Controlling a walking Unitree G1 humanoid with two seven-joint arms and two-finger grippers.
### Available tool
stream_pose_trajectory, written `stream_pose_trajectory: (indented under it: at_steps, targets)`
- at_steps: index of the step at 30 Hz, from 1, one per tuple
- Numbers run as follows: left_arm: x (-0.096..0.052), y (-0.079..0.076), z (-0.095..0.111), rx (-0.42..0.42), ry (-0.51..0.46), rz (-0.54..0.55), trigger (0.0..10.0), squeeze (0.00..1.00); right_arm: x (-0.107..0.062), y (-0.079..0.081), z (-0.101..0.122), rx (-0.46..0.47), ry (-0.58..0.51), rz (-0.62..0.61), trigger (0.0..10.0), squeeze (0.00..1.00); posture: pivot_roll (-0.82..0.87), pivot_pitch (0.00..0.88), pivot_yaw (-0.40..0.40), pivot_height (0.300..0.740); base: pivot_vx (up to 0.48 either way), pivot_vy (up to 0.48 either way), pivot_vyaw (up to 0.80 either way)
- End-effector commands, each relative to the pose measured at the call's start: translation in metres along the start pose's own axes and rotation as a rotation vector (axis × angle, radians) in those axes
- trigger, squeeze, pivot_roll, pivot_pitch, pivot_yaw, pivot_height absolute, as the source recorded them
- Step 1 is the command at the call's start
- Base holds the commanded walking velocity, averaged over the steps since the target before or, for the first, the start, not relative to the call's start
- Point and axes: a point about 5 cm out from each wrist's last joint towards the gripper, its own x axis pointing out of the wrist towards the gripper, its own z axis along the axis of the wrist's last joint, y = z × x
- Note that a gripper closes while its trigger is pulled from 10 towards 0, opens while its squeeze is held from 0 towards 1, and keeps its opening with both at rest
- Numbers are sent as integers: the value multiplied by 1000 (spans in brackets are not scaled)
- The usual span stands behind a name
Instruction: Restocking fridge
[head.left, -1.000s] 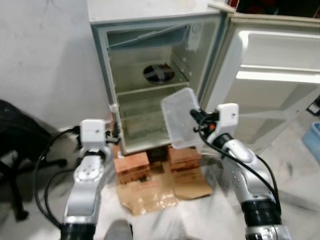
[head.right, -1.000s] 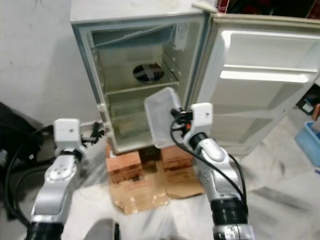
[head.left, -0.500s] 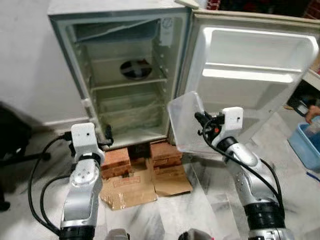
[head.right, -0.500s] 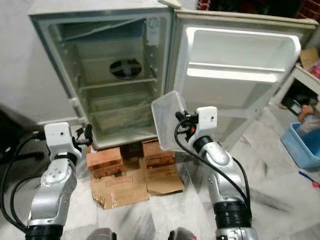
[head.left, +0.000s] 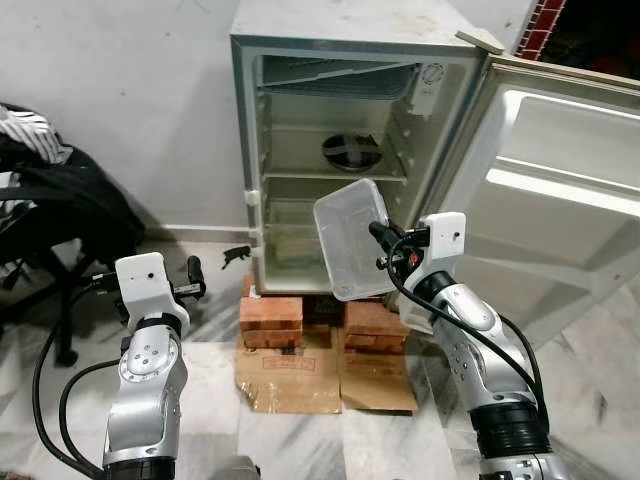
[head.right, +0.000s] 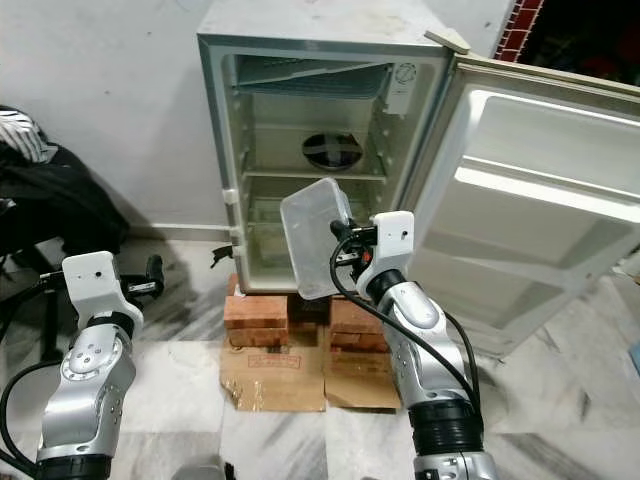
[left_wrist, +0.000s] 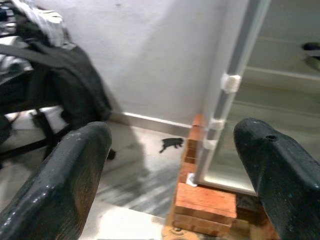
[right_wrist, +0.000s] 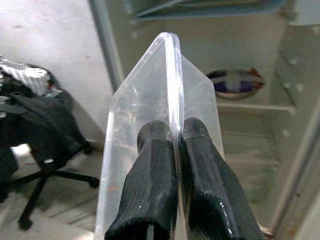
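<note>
- The fridge (head.left: 340, 160) is standing against a pale wall with its door (head.left: 560, 200) swinging wide open toward the robot's right, and it is resting on stacks of bricks (head.left: 272, 318) with flattened cardboard (head.left: 300, 375) lying on the marble floor in front.
- The right gripper (head.left: 382, 245) is holding a clear plastic container (head.left: 348, 238) up in front of the fridge's lower opening; the container is tilting, its open face turned toward the robot's left.
- In the right wrist view the two black fingers (right_wrist: 152, 185) are pressing together on the container's rim (right_wrist: 172, 80), one finger on each side of the thin edge.
- A dark patterned bowl (head.left: 350, 150) is sitting on the middle shelf inside the fridge, well behind the container.
- The lower shelves seem to be holding something clear or wrapped, though the pictures are too dim there to tell what.
- The left gripper (head.left: 193, 276) is hovering low at the robot's left, near the fridge's bottom corner, touching nothing; in the left wrist view its fingers (left_wrist: 75, 170) are standing wide apart.
- A black office chair (head.left: 60, 230) draped with dark clothing is sitting by the wall to the robot's left, well apart from the fridge.
</note>
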Motion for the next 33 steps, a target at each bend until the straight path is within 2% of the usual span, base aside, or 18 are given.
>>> stream_pose_trajectory:
  at_steps: [1, 33]
  targets:
    - [1, -3, 5, -4, -15, -15, 10000, 0, 1, -4, 4, -8, -14, -16, 10000, 0, 57, 0, -47, 740, 300, 375, 0]
    - [1, -10, 0, -33, 24, -26, 10000, 0, 3, -2, 1, -12, -1, -14, 10000, 0, 56, 0, -48, 740, 292, 381, 0]
